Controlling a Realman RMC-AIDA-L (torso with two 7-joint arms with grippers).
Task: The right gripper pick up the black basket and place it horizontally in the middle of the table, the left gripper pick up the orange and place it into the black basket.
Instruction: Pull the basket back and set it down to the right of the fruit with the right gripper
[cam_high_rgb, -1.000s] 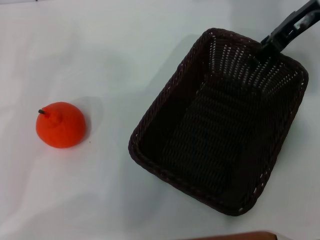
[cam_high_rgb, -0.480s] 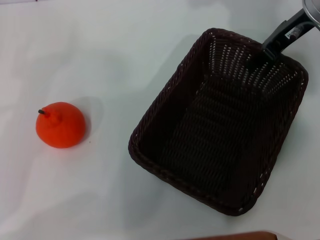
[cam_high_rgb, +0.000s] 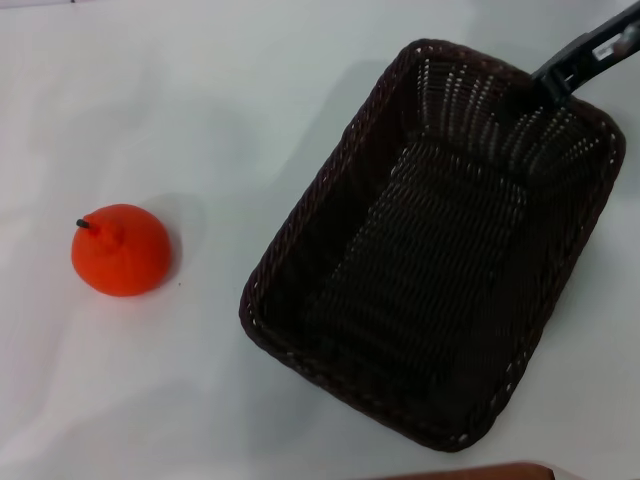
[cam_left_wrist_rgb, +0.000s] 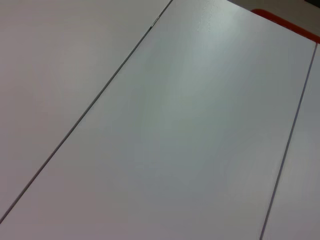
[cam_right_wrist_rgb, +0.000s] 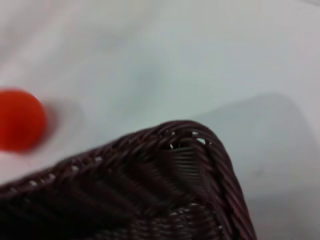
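The black basket (cam_high_rgb: 340, 230) is held at an angle just above the right half of the white table (cam_high_rgb: 200, 100), empty. My right gripper (cam_high_rgb: 548, 88) comes in from the far right corner, its slim black jaws shut on the basket's far rim. The orange (cam_high_rgb: 120, 250) stands alone on the table to the left, well apart from the basket. The right wrist view shows a corner of the basket's braided rim (cam_right_wrist_rgb: 190, 145) close up, with the orange (cam_right_wrist_rgb: 19, 120) blurred beyond it. The left gripper is out of view; the left wrist view shows only bare table (cam_left_wrist_rgb: 175, 125).
A brown strip (cam_high_rgb: 470, 472) shows at the near edge of the head view. The left wrist view shows thin seams across the white surface and a red edge (cam_left_wrist_rgb: 285, 22) at one corner.
The basket has come up toward the camera and looks larger, its near corner swung a little leftward. The right gripper has shifted farther back and to the right with the rim. The orange has not moved.
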